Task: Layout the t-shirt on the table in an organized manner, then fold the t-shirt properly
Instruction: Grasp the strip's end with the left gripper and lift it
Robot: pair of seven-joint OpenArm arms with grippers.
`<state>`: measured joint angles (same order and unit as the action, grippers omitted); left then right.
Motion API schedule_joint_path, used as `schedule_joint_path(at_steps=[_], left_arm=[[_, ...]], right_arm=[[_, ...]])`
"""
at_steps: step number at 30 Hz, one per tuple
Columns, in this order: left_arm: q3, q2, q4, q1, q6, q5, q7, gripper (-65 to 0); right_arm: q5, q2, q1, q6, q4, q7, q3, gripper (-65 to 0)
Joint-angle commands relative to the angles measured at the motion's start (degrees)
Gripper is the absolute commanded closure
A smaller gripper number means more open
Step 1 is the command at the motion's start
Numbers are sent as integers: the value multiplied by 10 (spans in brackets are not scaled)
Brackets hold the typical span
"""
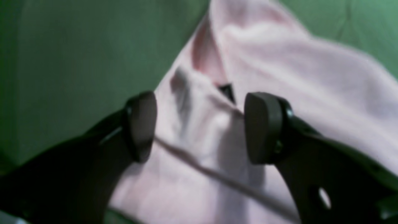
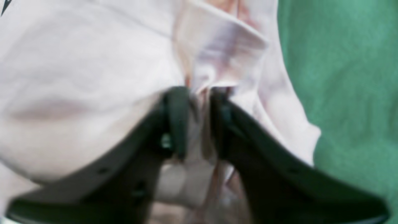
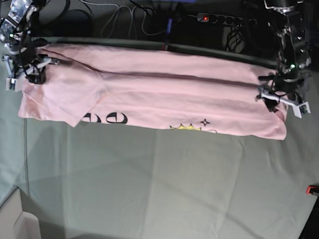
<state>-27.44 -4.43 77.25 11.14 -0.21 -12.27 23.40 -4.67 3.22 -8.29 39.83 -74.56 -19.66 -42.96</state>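
I see the pink t-shirt [image 3: 161,92] stretched long across the green counter [image 3: 155,189]. My left hand [image 1: 200,127] is wide open over the cloth. My right hand [image 2: 199,121] pinches a fold of it.

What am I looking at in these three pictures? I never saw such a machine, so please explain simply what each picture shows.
It is a robot with two arms, each ending in a two-fingered gripper. The wide picture looks down on a table covered in grey-green cloth. A pale pink t-shirt with black lettering lies across its far side, folded into a long band.

The two close-up pictures come from small cameras on the wrists. One shows the left gripper, which stands at the right end of the shirt in the wide picture. Its jaws are open above the cloth and hold nothing. The other shows the right gripper, at the other end. Its jaws are close together with pink fabric between them; whether they grip it firmly, I cannot tell.
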Motion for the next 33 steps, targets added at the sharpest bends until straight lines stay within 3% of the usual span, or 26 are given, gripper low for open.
schedule_joint_path(at_steps=[1, 4, 8, 18, 26, 33], left_arm=[[-2, -5, 14, -4, -1, 0, -15, -439], [-2, -5, 24, 7, -1, 0, -16, -534], [-2, -5, 36, 17, -1, 0, -19, -620], [-2, -6, 27, 14, -1, 0, -20, -623], [2, -48, -18, 1, -2, 0, -20, -623], [4, -52, -64, -19, -3, 0, -20, -621]], right_arm=[[6, 10, 2, 2, -7, 11, -2, -239], [6, 10, 1, 2, -6, 11, -2, -327], [7, 10, -13, 2, -6, 11, -2, -339], [8, 2, -19, 2, -6, 11, -2, -339], [8, 2, -19, 2, -6, 11, -2, -339], [8, 1, -19, 2, -6, 11, -2, -339]])
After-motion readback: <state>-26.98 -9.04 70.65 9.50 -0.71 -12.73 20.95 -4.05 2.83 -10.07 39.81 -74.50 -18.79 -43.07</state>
